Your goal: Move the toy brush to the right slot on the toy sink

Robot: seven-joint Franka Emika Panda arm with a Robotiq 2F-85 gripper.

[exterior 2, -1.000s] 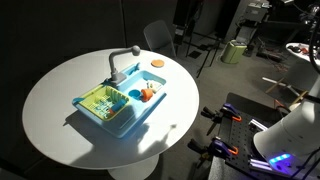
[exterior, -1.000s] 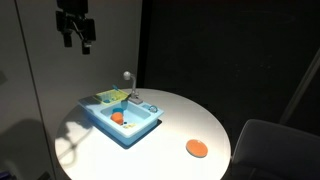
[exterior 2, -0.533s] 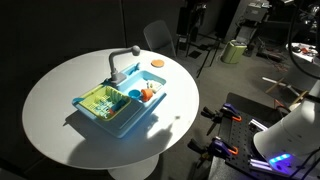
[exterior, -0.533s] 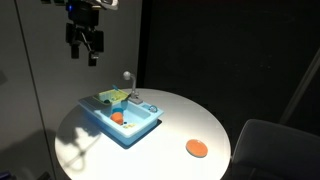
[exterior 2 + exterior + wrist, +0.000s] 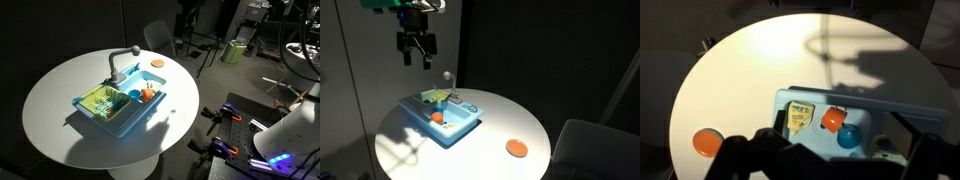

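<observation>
The light blue toy sink point(image 5: 455, 130) stands on the round white table point(image 5: 490, 135), with its grey faucet point(image 5: 447, 80) at the back. It also shows in the other exterior view point(image 5: 128, 118) and in the wrist view point(image 5: 790, 98). In the basin lie a small orange piece point(image 5: 832, 119), a blue cup point(image 5: 847, 137) and a yellow piece point(image 5: 800, 118). I cannot tell which of them is the toy brush. My gripper point(image 5: 417, 55) hangs open and empty high above the sink's back left. In the wrist view point(image 5: 830, 165) its dark fingers frame the sink.
An orange disc point(image 5: 516, 148) lies on the table away from the sink, and it also shows in the other exterior view point(image 5: 157, 64) and in the wrist view point(image 5: 707, 141). A green-yellow rack point(image 5: 100, 100) fills one sink compartment. A chair point(image 5: 595, 150) stands beside the table.
My gripper has moved to the right and slightly down, toward the space above the sink. Nothing on the table has moved.
</observation>
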